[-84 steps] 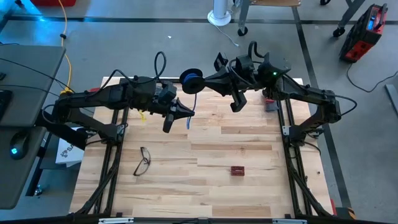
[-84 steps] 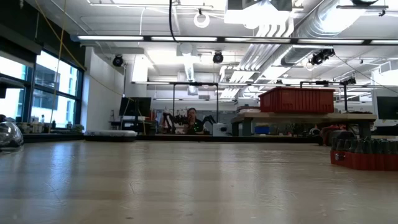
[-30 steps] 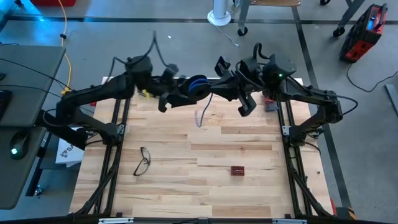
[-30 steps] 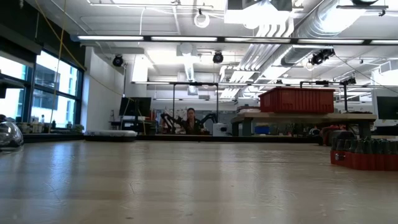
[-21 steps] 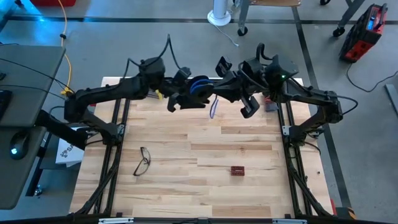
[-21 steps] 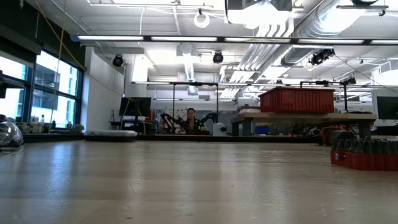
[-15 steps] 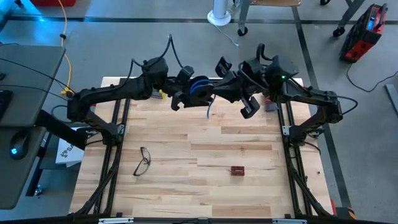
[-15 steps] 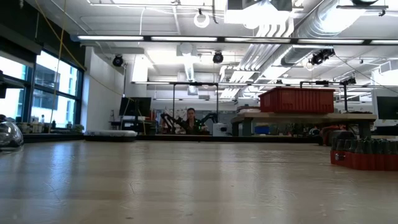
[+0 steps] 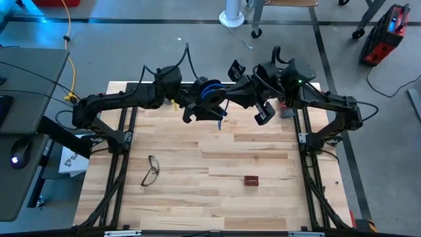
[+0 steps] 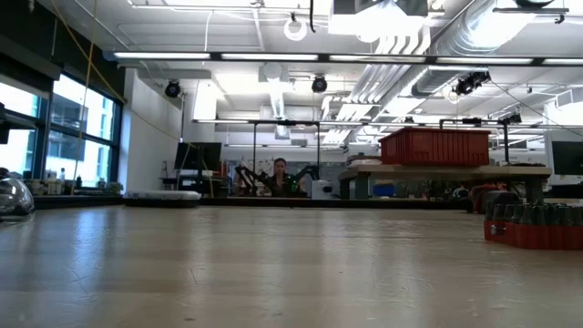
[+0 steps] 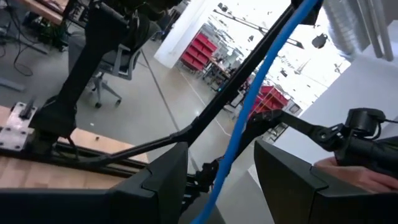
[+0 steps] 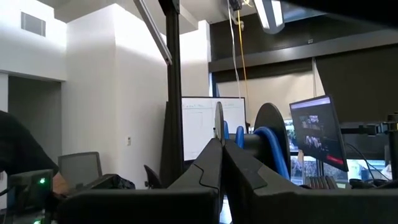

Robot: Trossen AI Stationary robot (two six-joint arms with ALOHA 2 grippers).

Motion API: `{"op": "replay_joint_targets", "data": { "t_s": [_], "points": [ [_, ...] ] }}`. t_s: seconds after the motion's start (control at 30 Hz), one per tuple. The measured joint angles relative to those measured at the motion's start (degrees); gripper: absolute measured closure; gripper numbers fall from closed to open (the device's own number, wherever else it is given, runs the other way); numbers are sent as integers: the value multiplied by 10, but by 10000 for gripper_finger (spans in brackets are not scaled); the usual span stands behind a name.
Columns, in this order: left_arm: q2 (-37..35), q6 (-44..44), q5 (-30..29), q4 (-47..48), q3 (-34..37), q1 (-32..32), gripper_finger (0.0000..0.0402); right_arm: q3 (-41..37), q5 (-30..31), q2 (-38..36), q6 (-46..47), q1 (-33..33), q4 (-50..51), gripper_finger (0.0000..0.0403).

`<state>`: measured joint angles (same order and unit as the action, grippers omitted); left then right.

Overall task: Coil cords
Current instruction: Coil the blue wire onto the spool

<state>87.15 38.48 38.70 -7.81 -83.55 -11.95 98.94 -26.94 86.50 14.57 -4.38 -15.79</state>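
The blue cord is wound in a small round coil [image 9: 210, 91] between dark round end discs. It is held up in the air over the far middle of the table. A short loose tail [image 9: 221, 116] hangs from it. My right gripper [image 9: 225, 97] is shut on the coil from its right side. My left gripper [image 9: 199, 109] is open just left of the coil. In the left wrist view the blue cord [image 11: 258, 87] runs through the gap between my left gripper's [image 11: 217, 171] fingers. I cannot tell whether they touch it. My right gripper [image 12: 222, 155] pinches the rim of one thin dark end disc [image 12: 219, 124] of the coil between its two shut fingers. The fingers come nearly level from the table's right. The wound blue cord [image 12: 270, 146] sits just beside the fingers. The coil is lifted clear of the table.
Eyeglasses [image 9: 150, 170] lie on the wooden table at the near left, and a small dark red block [image 9: 251, 180] lies near the middle right. Both also show in the low view, the glasses [image 10: 11, 196] at the left and the block [image 10: 533, 228] at the right. A person [image 10: 280, 176] sits far behind the table.
My left gripper has gone toward the table's right edge, up to the coil. The loose tail has swung about below the coil and now hangs short beside my left gripper. My right gripper has stayed shut on the coil, almost still.
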Motion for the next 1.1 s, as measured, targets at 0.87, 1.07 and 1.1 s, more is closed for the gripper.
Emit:
{"op": "replay_joint_targets", "data": {
  "t_s": [0.87,1.07,1.1],
  "points": [
    [-36,-44,-43,53,0,5,256,0,0,0,-11,-1,-4,403],
    [-36,-53,-45,50,0,9,257,0,0,0,-11,-1,-5,403],
    [-36,-56,-43,50,0,9,257,0,0,0,-11,-1,-6,403]
  ]
}}
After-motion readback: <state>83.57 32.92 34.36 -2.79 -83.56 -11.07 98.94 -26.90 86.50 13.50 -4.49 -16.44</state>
